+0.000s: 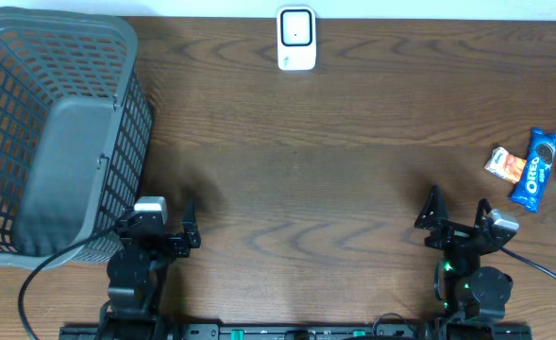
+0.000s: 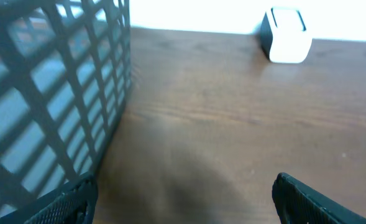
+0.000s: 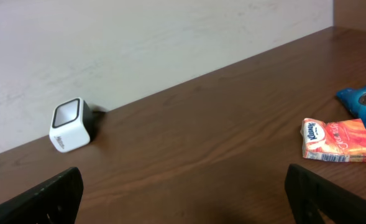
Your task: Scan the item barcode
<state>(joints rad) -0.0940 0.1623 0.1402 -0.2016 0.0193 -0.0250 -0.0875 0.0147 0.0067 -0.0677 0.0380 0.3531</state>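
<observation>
Off to the right lie an orange packet (image 1: 506, 165) and a blue cookie pack (image 1: 535, 168), probably light and crinkly; pinch across narrow sides. Left gripper (image 1: 158, 225) and right gripper (image 1: 459, 203) gape wide, empty.

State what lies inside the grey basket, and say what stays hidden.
Inside the basket, the overhead view shows only its bare grey floor; no item lies there. Its left edge is cut off by the frame, so that strip is unseen.
</observation>
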